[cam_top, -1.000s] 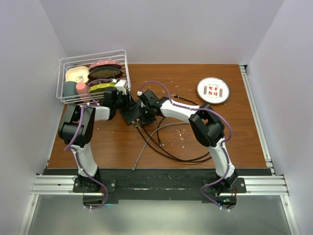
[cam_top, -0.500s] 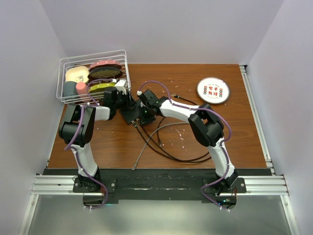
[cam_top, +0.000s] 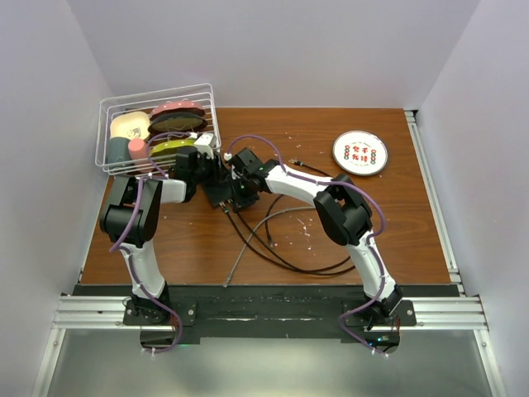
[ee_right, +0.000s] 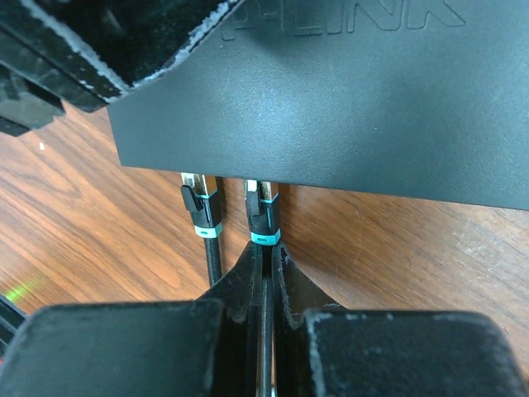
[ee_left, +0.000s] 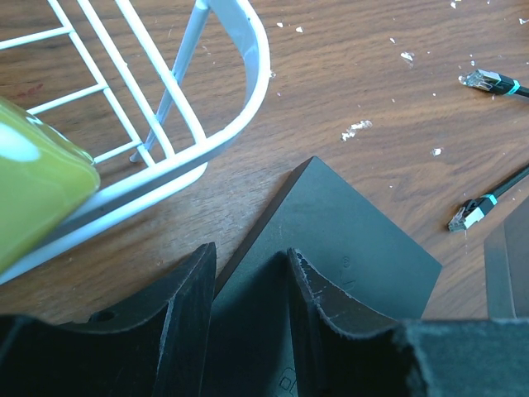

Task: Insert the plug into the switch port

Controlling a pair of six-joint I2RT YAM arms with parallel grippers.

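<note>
Scratched brown wood of the table (cam_top: 397, 215) carries the matte-black switch box (ee_right: 331, 99) just beside the wire basket (ee_left: 248, 74), its flat faces clamped by the left gripper (ee_left: 248, 281). Fingers pressed together, the right gripper (ee_right: 264, 260) pinches the teal-banded plug (ee_right: 262, 211) by its boot at the switch port (ee_right: 261, 184) on the box's long edge, beside a second plug (ee_right: 200, 203). Seating likely needs a straight push along the cable axis, plug square to the edge, the left arm bracing the smooth box against sliding.

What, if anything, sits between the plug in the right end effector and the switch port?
Nothing visible does. The plug, pinched in the right end effector, has its tip at the port edge of the switch. The neighbouring plug sits beside it, apart. The port itself is hidden.
</note>
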